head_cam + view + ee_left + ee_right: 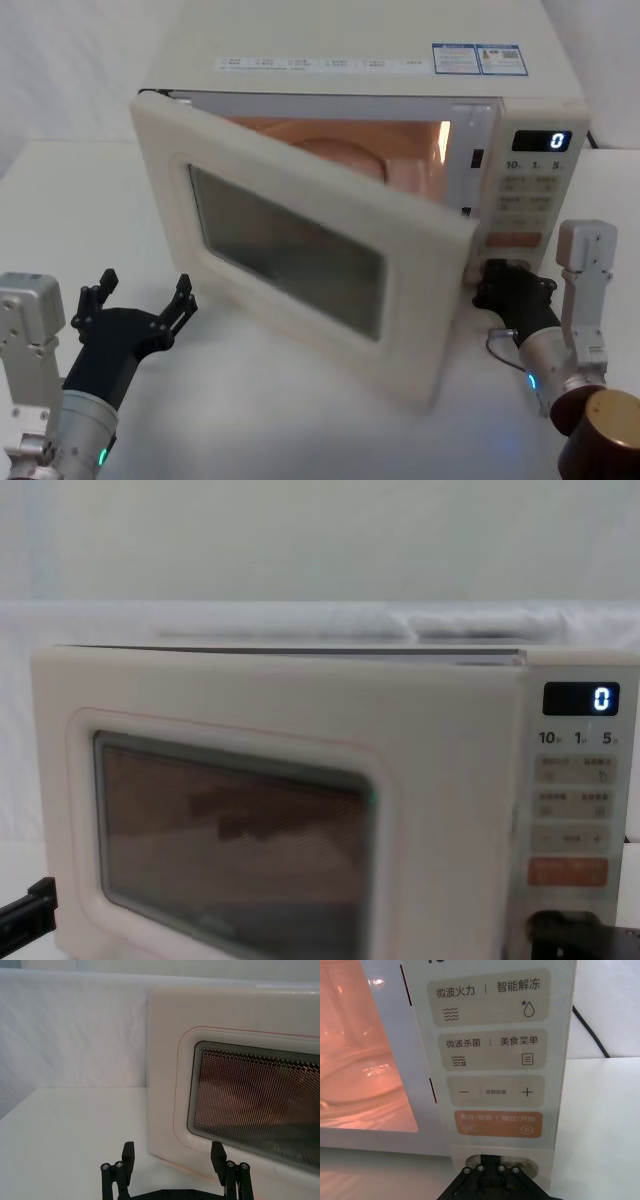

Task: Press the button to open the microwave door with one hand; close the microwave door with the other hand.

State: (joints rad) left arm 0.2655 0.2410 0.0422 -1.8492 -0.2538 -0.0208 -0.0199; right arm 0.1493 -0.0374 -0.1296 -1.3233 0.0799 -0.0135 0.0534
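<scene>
Over on the left, the left gripper (140,297) sits low above the white table (60,200), fingers spread wide and nothing between them. It's just in front of the hinge side of the microwave door (300,250), close but not touching; in the left wrist view the fingertips (128,1152) frame the door's lower corner.

The door itself is swung partway out from the microwave (360,70), hinged on the left, free edge angled toward the robot. Behind it the cavity (330,140) glows orange.

Further right is the control panel (530,190), display (548,141) reading 0, with the orange key (497,1123) near the bottom. Right below that key is the button (532,1167), and the right gripper (500,280) is up against it, tips pinched together with nothing held.
</scene>
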